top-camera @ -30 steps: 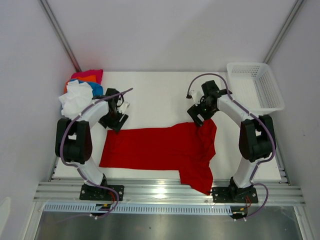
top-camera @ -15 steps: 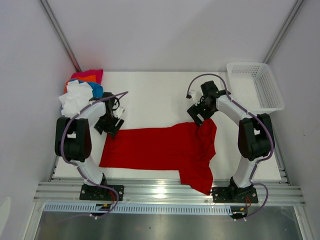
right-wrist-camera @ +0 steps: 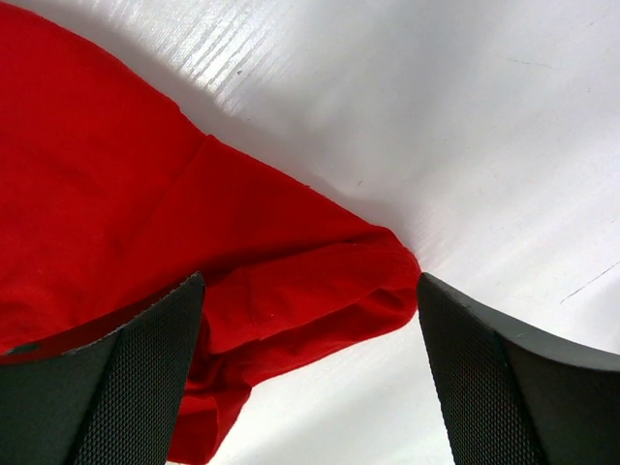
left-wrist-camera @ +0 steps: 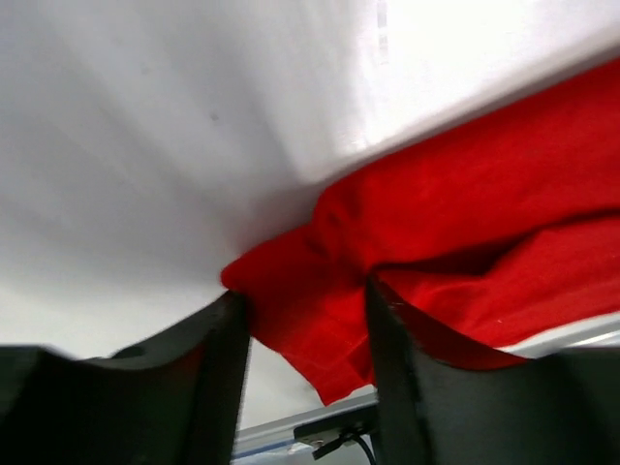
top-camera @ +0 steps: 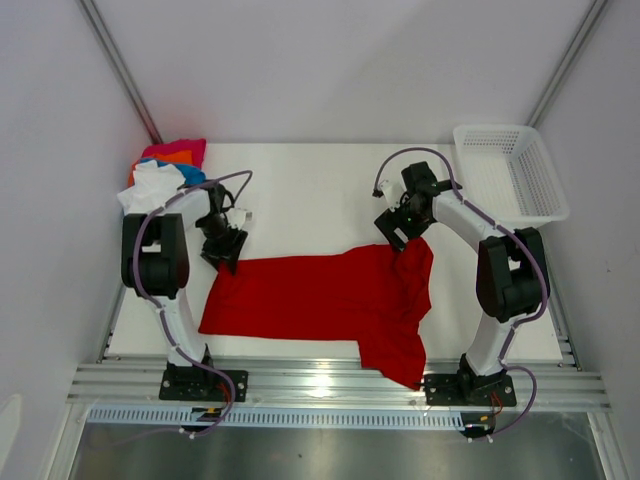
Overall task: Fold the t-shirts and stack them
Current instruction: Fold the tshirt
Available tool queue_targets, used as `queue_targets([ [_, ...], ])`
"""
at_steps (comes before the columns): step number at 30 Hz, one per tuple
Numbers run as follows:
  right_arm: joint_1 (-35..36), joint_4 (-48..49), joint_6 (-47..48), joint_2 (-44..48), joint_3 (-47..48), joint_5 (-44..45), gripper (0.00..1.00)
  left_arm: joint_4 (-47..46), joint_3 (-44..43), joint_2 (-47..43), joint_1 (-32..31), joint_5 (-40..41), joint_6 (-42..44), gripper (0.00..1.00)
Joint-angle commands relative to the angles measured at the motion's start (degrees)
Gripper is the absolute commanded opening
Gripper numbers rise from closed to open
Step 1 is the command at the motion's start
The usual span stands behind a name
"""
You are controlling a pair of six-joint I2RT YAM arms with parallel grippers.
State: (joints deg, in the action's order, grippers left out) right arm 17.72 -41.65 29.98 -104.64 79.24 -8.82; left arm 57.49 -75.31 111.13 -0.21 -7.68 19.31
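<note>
A large red t-shirt [top-camera: 320, 290] lies spread on the white table, one part hanging over the near edge. My left gripper [top-camera: 226, 250] is down at its far left corner. In the left wrist view that corner [left-wrist-camera: 300, 291] lies between the fingers of the left gripper [left-wrist-camera: 302, 295], which is open, with a strip of table showing beside the left finger. My right gripper [top-camera: 400, 234] stands wide open over the shirt's far right corner [right-wrist-camera: 320, 281], one finger on either side of the folded edge. More t-shirts, white, blue, orange and pink, are piled [top-camera: 160, 178] at the far left.
A white mesh basket [top-camera: 512, 170] stands at the far right corner of the table. The aluminium rail [top-camera: 320, 380] runs along the near edge, by the arm bases. A wall rises behind the table.
My left arm has swung in and brought its gripper down onto the shirt's far left corner, and its jaws have narrowed. The right arm and the shirt have not moved.
</note>
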Motion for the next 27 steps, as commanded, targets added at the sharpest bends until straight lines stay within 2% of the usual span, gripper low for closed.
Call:
queue_targets([
  [1,-0.1,0.9,-0.8,2.7,0.0,0.5,0.91,3.1,-3.6,0.9,0.0,-7.1,1.1,0.49],
  [2,-0.1,0.8,-0.8,2.7,0.0,0.4,0.91,3.0,-3.9,1.3,0.0,-7.1,1.0,0.35],
  [4,-0.2,0.9,-0.8,2.8,0.0,0.4,0.91,3.2,-4.1,2.0,1.6,-7.3,1.0,0.17],
  [5,-0.1,0.9,-0.8,2.9,0.0,0.5,0.91,3.3,-4.2,2.1,1.7,-7.4,1.0,0.02],
  [10,0.0,0.9,-1.1,2.9,-0.2,-0.2,0.91,2.2,-5.5,0.2,1.8,-6.1,0.2,0.00],
  [13,0.1,0.6,-1.3,2.3,-0.1,-2.2,0.91,1.2,-9.4,0.0,1.8,-2.6,-2.0,0.00],
  [16,1.2,0.1,-1.0,1.5,-0.6,-2.6,0.91,1.7,-16.7,2.4,1.8,0.6,-2.4,0.00],
  [21,2.0,0.3,-0.8,1.4,-1.2,-1.4,0.91,2.9,-22.7,7.2,1.8,2.5,-2.4,0.01],
  [27,4.2,0.2,-0.5,-0.3,-1.7,0.3,0.91,2.7,-22.8,9.5,2.0,2.5,-2.1,0.03],
])
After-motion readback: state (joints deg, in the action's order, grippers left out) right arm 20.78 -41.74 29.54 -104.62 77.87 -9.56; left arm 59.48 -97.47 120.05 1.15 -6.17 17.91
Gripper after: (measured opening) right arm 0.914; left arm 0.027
